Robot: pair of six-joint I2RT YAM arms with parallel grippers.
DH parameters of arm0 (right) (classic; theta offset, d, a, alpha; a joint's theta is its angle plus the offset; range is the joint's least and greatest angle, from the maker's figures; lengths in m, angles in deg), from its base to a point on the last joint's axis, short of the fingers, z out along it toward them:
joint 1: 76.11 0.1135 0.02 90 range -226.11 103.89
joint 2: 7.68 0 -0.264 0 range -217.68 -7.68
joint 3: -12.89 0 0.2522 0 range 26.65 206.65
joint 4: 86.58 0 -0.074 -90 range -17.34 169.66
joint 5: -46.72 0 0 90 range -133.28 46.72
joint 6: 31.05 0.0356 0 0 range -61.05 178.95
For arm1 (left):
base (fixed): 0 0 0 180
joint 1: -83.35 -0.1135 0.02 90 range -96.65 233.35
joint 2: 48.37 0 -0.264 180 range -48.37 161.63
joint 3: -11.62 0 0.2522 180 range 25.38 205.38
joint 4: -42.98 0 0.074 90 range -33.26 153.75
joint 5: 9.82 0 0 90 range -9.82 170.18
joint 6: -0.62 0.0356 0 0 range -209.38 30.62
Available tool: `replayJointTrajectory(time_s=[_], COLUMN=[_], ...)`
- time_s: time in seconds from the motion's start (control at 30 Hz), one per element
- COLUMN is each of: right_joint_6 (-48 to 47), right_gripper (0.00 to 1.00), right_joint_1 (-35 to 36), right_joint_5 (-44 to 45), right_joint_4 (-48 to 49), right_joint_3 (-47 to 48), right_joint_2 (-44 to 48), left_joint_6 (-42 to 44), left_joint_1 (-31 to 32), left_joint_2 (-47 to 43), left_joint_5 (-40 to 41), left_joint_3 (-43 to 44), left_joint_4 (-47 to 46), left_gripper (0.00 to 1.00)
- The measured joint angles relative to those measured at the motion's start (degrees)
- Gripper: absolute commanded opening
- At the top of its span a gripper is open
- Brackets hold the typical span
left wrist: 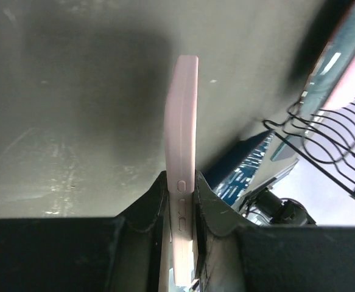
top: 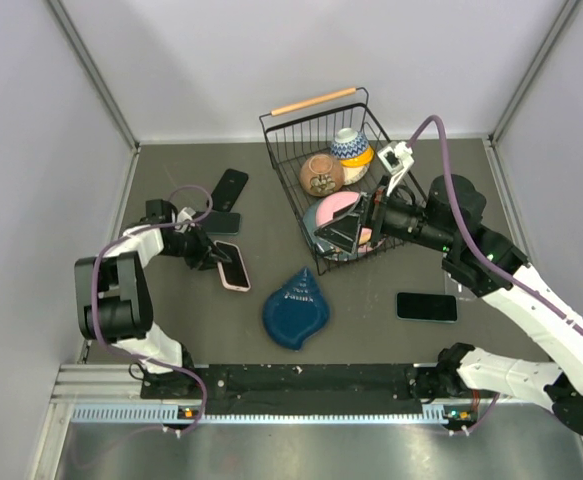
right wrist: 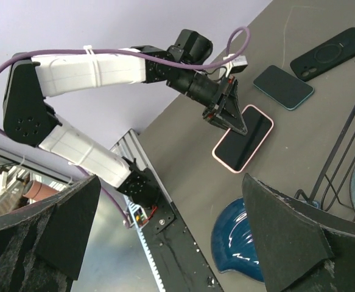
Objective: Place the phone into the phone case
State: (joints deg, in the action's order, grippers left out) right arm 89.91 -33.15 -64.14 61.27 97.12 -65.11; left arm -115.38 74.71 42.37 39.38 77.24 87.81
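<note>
— What's biggest on the dark grey table?
— A black wire basket at the back. The right gripper hangs at its near side with its fingers spread wide, nothing between them.
— And in front?
— A blue leaf-shaped dish lies near the middle.
— Where's the phone?
— A dark phone with a teal edge lies flat to the right of the dish, well apart from both grippers. A second teal-edged phone and a black phone case lie at the left rear.
— The pink phone case?
— Left of the dish, showing a dark face inside its rim. The left gripper is clamped on its button edge. Whether a phone sits inside, I cannot tell.
</note>
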Motion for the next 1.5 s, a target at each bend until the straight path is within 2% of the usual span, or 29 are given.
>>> replayJointTrajectory(time_s=[0.1,0.13,0.2,0.23,0.3,0.47,0.6,0.77,0.97,1.13,1.37,1.5], right_joint_6=[-0.5,-0.6,-0.8,-0.9,-1.0,-1.0,-1.2,-1.4,-1.7,-2.1,-2.5,-3.0], right_gripper=[0.99,0.99,0.99,0.99,0.99,0.99,0.99,0.99,0.99,0.99,0.99,0.99], right_joint_1=[0.0,0.0,0.0,0.0,0.0,0.0,0.0,0.0,0.0,0.0,0.0,0.0], right_joint_5=[0.2,0.3,0.3,0.5,0.8,1.4,1.7,2.0,2.4,3.1,4.1,4.8], right_joint_4=[-0.5,-0.5,-0.8,-0.9,-1.2,-1.4,-1.4,-1.4,-1.6,-1.8,-2.5,-2.7], right_joint_3=[-0.1,-0.2,-0.4,-0.5,-0.7,-0.8,-0.8,-0.9,-1.5,-1.5,-1.4,-1.4], right_joint_2=[0.0,0.0,0.1,0.1,0.1,0.2,0.4,0.5,0.5,0.5,0.4,-0.5], left_joint_6=[0.4,0.7,0.8,0.9,0.7,-1.0,-3.1,-4.5,-5.8,-11.8,-24.2,-30.6], left_joint_1=[0.0,-0.1,-0.3,-0.3,-0.3,-1.6,-2.9,-3.3,-3.3,-3.4,-3.7,-3.7], left_joint_2=[2.2,2.5,2.5,2.5,2.5,2.4,0.5,-1.7,-1.5,3.3,13.0,16.9], left_joint_5=[2.2,2.4,2.8,3.2,5.6,12.5,15.4,18.2,22.2,26.4,30.1,33.2], left_joint_3=[-0.7,-1.0,-1.0,-1.0,-1.0,-1.1,-1.3,-0.7,2.8,11.6,21.0,26.6], left_joint_4=[0.3,0.6,0.6,0.8,2.0,4.5,5.7,5.9,5.7,5.6,5.9,7.3], left_gripper=[0.14,0.22,0.28,0.36,0.43,0.53,0.55,0.54,0.77,0.96,0.95,0.9])
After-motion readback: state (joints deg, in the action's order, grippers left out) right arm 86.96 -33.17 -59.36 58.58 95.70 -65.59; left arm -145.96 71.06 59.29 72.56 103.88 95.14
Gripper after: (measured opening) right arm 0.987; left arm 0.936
